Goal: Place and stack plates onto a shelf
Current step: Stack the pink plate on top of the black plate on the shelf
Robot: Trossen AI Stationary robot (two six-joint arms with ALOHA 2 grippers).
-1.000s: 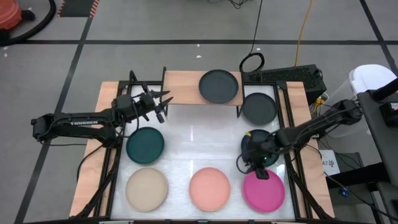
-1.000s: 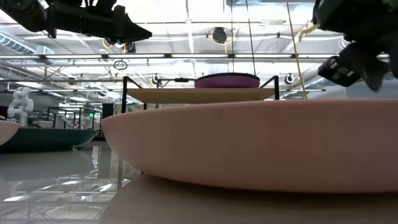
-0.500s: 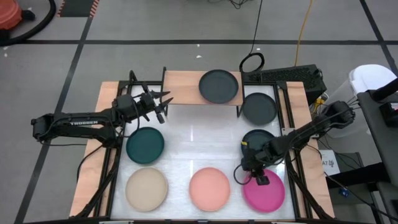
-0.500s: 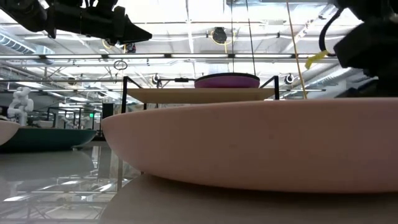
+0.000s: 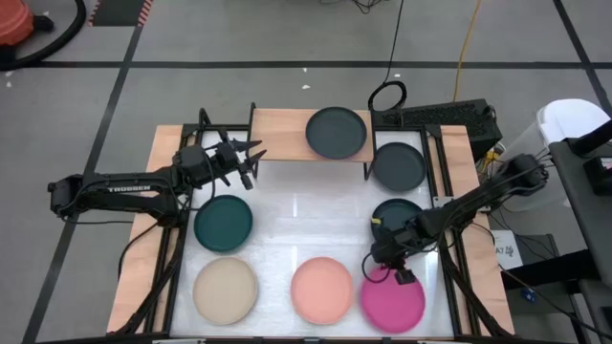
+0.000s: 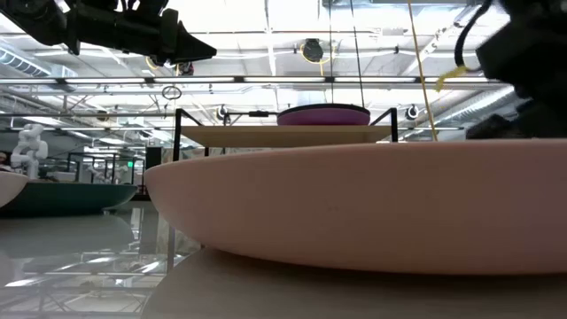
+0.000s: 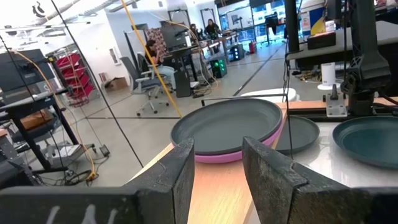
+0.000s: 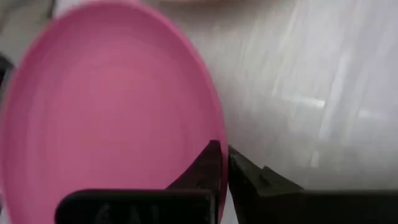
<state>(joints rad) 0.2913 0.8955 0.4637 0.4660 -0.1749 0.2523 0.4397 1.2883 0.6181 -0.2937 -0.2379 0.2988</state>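
Observation:
The shelf point(image 5: 282, 134) stands at the table's far side. A dark grey plate point(image 5: 337, 132) lies on it, on top of a purple plate point(image 7: 249, 149). My left gripper point(image 5: 247, 161) is open and empty, raised near the shelf's left part, its fingers pointing at that stack in the left wrist view point(image 7: 217, 149). My right gripper point(image 5: 402, 277) is shut on the magenta plate point(image 5: 392, 306) at the near right. On the table lie a dark grey plate point(image 5: 399, 165), two dark teal plates point(image 5: 223, 223) point(image 5: 392, 208), a beige plate point(image 5: 226, 290) and a salmon plate point(image 5: 322, 290). My right gripper pinches the magenta plate's rim point(image 8: 214, 134) at the plate's far side, one finger point(image 8: 208, 165) on the inside and one point(image 8: 252, 180) on the outside. The fingers come from above, slanting toward the near edge. Whether the plate is clear of the table, I cannot tell.
The salmon plate fills the low view's foreground point(image 6: 354, 204), and the shelf shows behind it point(image 6: 283, 135). The right arm passes over the right-hand teal plate. Wooden borders and black rails point(image 5: 172, 248) flank the white table top. Bare board lies on the shelf's left half.
My right gripper has gone down and toward the table's near edge onto the magenta plate's far rim. The plate has then shifted toward the near-left, closer to the salmon plate.

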